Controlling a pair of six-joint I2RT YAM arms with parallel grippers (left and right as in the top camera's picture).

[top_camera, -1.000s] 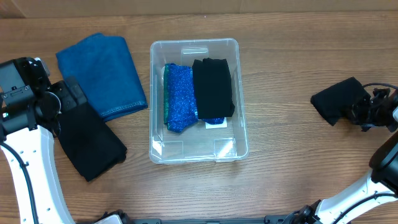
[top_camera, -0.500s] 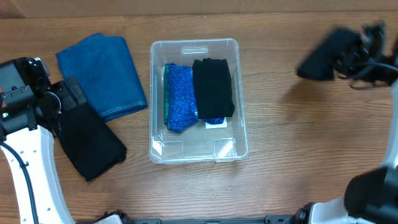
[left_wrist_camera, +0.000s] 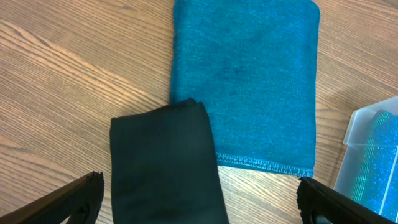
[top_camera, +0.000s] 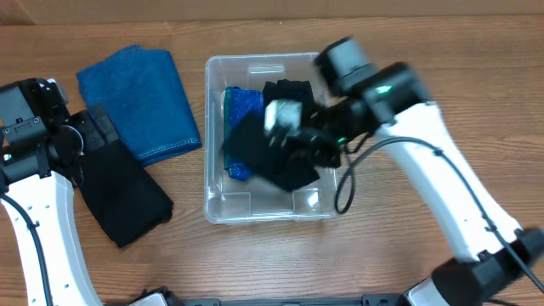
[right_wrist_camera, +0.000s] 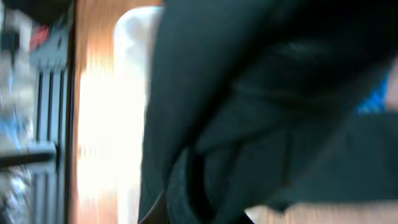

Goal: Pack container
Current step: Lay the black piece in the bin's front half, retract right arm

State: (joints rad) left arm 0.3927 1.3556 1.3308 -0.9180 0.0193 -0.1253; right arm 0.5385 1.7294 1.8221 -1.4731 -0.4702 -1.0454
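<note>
Container [top_camera: 265, 58] sits at the table's centre, its long side running 12 to 6 o'clock. The right gripper [top_camera: 293, 144] hangs over it, its arm reaching in from 4 o'clock. It grips a carried cloth [top_camera: 263, 157], black and bunched. The jaws themselves are hidden, and the right wrist view is a blur of dark fabric, so the grip is judged from how the cloth hangs at the tip. The cloth is held high over the bin's middle, likely so that it drops inside the walls rather than across the rim.

Two pieces already lie inside: a glitter cloth [top_camera: 242, 106] along the 9 o'clock wall and a packed black cloth [top_camera: 289, 89] toward 1 o'clock. The floor near 6 o'clock looks bare, which is probably where the next piece fits.

The left gripper [left_wrist_camera: 199, 183] is spread wide and holds nothing. It hovers at 9 o'clock above a loose black cloth [top_camera: 123, 195], apparently placed to take it next. A towel [top_camera: 140, 102], blue and folded, lies at 10 o'clock, its hem touching that cloth.

The table [top_camera: 408, 68] is brown wood grain, flat and smooth. Almost nothing of the room shows beyond its edges.
</note>
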